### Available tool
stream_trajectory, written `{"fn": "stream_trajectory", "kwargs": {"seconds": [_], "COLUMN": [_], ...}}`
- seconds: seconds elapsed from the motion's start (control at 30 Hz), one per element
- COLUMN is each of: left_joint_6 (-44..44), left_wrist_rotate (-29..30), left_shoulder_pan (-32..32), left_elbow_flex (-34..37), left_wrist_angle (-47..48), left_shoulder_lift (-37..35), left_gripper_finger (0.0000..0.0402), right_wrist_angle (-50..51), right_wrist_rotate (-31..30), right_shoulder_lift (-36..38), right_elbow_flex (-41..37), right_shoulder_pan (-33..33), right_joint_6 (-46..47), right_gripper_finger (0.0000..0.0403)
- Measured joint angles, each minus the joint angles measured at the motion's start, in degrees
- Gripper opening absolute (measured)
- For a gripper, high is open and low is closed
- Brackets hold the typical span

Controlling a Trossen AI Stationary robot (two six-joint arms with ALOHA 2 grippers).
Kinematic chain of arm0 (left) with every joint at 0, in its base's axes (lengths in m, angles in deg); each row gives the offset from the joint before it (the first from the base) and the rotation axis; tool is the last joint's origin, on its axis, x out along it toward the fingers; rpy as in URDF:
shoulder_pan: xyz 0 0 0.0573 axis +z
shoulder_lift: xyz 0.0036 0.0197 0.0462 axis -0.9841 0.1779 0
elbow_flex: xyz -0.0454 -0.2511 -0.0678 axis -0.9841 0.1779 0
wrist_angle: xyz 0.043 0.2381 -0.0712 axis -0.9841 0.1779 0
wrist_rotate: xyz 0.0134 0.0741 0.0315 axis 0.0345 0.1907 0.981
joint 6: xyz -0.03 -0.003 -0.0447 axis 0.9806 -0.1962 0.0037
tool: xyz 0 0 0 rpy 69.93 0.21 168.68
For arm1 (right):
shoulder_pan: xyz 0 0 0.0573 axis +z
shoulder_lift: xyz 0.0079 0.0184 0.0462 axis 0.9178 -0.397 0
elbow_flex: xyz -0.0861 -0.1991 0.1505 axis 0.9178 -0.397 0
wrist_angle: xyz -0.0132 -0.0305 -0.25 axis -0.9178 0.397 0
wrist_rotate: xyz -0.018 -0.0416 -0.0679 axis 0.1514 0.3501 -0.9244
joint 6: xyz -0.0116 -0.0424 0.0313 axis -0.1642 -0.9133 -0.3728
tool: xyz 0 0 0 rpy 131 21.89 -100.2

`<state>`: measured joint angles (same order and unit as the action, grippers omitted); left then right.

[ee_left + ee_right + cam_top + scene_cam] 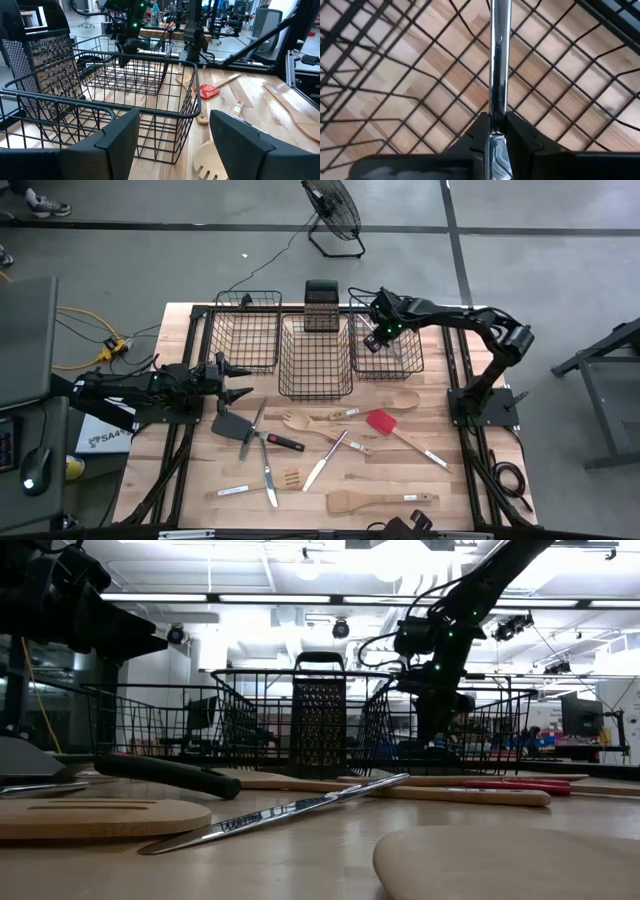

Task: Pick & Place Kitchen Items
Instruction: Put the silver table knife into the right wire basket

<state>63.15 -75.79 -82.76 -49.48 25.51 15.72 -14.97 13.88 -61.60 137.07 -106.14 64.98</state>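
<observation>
Silver metal utensil (498, 75), slim, pinched near its middle between the pressed-together fingers of the right gripper (495, 131); which piece of cutlery it is cannot be told. Shaft runs straight out from the fingertips over the wire floor of a black basket. In the high view the right gripper (377, 333) sits upper centre-right of the frame, over the right-hand basket (410, 358). Held crosswise in the fingers; judged to be mid-placement, not yet released.

Left gripper (233, 380), left-middle of the high view, fingers part open and holding nothing, just beside the left basket (247, 332). Its wrist view looks across the middle basket (190, 90) toward the other arm. Appears to be waiting.

Remaining items lie loose on the tabletop (480, 480), lower half of the high view: black spatula (228, 425), wooden fork (300, 421), wooden spoon (385, 403), red spatula (383, 423), a table knife (325, 460), wooden spatula (365, 500) near the bottom edge. They are spread out, mostly apart, which leaves room for a pinch on each handle. A grater (321, 305) stands at the back of the middle basket.

Most of the sorting seems undone.
</observation>
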Motion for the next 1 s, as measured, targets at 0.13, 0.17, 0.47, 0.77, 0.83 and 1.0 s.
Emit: {"fn": "stream_trajectory", "kwargs": {"seconds": [0.13, 0.17, 0.47, 0.77, 0.83, 1.0], "left_joint_6": [0.01, -0.01, 0.01, 0.0, -0.01, 0.01], "left_wrist_rotate": [0.0, 0.0, 0.01, -0.01, 0.01, 0.01], "left_shoulder_pan": [0.0, 0.0, 0.0, -0.02, 0.0, -0.01], "left_elbow_flex": [0.0, -0.01, -0.01, 0.0, 0.01, 0.0], "left_wrist_angle": [0.0, -0.01, -0.01, -0.01, -0.01, 0.0], "left_shoulder_lift": [0.01, 0.0, 0.0, 0.02, 0.0, 0.02], "left_gripper_finger": [0.0237, 0.0237, 0.0237, 0.0237, 0.0237, 0.0237], "right_wrist_angle": [0.32, 0.14, -1.11, -1.1, -1.08, -1.07], "right_wrist_rotate": [0.08, 0.21, -0.05, -0.2, -0.2, -0.2], "right_shoulder_lift": [-1.85, -2.47, -5.08, -5.12, -5.12, -5.13], "right_elbow_flex": [0.0, 0.0, -0.02, -0.01, -0.02, -0.02], "right_shoulder_pan": [0.04, 0.04, -0.01, -0.02, -0.02, -0.02], "right_joint_6": [1.02, 1.02, 1.03, 0.64, 0.63, 0.59], "right_gripper_finger": [0.0036, 0.0036, 0.0036, 0.0036, 0.0036, 0.0036]}}
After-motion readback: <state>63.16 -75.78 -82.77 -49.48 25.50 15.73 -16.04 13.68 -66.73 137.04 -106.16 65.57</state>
